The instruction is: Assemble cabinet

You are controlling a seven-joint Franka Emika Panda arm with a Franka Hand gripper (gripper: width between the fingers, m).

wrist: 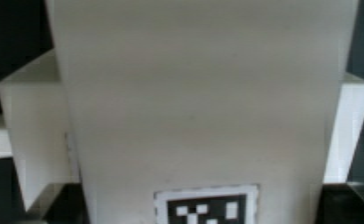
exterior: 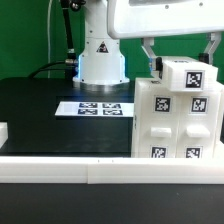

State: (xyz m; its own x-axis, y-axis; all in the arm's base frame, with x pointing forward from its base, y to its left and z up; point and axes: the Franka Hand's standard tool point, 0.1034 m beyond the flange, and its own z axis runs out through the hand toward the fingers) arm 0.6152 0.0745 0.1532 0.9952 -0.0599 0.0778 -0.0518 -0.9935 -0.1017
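The cabinet (exterior: 175,120), a large white box with black-and-white tags, stands upright at the exterior view's right on the black table. My gripper (exterior: 182,62) comes down from above, with one dark finger (exterior: 150,58) on each side of the cabinet's upper tagged block. In the wrist view the upper block's white face (wrist: 188,100) fills the space between the fingers, with a tag (wrist: 205,208) near them. The gripper (wrist: 197,205) looks shut on the upper block's sides. The lower part of the cabinet is hidden in the wrist view.
The marker board (exterior: 100,107) lies flat on the black mat in front of the robot base (exterior: 100,62). A white rail (exterior: 100,170) runs along the table's front edge. A small white piece (exterior: 3,130) sits at the exterior view's far left.
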